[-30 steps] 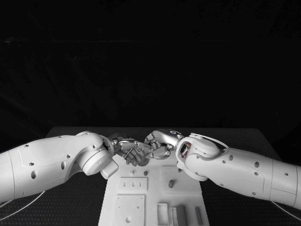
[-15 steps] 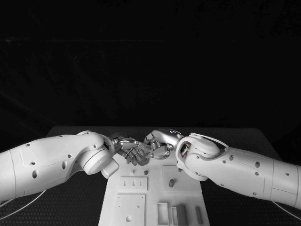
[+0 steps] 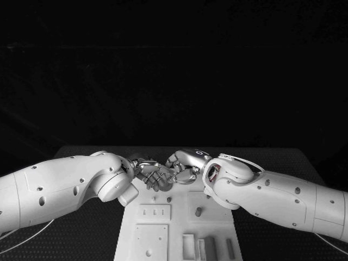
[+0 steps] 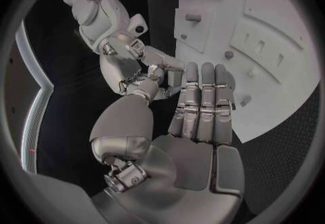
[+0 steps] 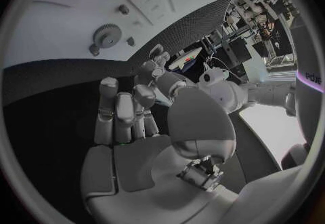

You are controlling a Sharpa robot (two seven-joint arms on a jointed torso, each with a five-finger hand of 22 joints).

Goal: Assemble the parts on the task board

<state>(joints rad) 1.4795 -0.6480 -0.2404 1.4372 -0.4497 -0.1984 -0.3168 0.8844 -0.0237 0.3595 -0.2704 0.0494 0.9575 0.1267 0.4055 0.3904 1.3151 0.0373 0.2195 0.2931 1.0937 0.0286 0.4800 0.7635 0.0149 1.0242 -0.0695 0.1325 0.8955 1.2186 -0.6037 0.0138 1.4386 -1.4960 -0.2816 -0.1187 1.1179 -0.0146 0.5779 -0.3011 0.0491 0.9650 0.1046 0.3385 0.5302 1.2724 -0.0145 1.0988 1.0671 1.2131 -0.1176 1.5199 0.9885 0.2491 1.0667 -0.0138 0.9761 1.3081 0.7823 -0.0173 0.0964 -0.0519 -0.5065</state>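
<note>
Risk: both robot hands crowd the far end of the task board (image 3: 178, 228). Left robot hand (image 4: 201, 106) flat, fingers together, empty; right robot hand (image 5: 125, 110) grip unclear. Gear (image 5: 107, 34) on board could get knocked.

The robot has two bulky white arms with smooth rounded shells dotted with small dark screw holes, thin pale cables trailing beneath them, and each ends in a silver metal hand, left hand (image 3: 152, 173) and right hand (image 3: 187, 163), with segmented fingers (image 4: 202, 102).
</note>
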